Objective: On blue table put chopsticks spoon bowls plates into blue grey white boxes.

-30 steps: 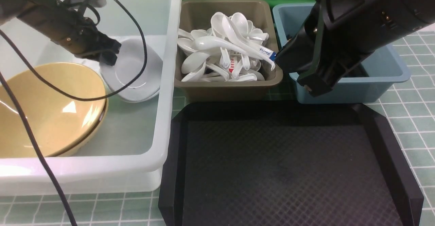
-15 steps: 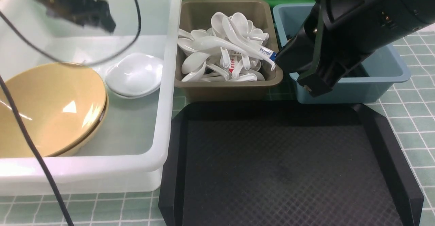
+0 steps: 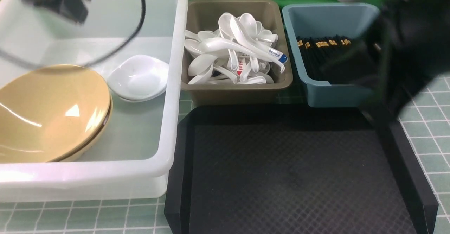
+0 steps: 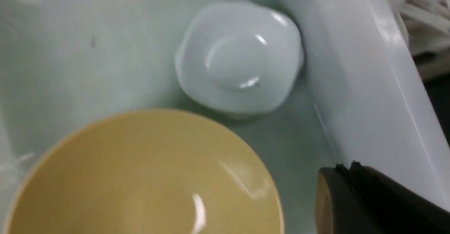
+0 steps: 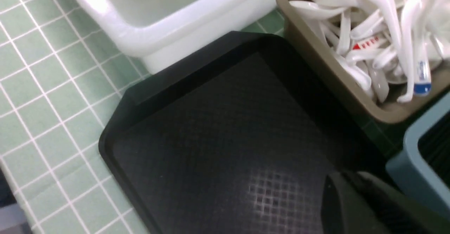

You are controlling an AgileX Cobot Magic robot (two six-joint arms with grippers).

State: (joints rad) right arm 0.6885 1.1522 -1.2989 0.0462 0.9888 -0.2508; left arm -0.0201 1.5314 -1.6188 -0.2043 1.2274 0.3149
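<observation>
Bench [image 3: 432, 128]: green tiles, carrying the white box [image 3: 175, 86].
Plates [image 3: 137, 77]: inside the box, below my left pincer [image 3: 70, 3].
Right pincer [image 5: 348, 195]: closed, empty, like the left.

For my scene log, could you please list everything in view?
tub: one, white, left.
bowls: stack, yellow, in tub.
dishes: small stack, white, in tub beside bowls.
grey box: one, olive-grey, back middle.
spoons: many, white, in grey box.
blue box: one, teal, back right.
chopsticks: many, black with gold bands, in blue box.
tray: one, black, front centre.
table: one, green tiled, underneath.
left fingers: black, shut, over tub.
right fingers: black, shut, near blue box.
</observation>
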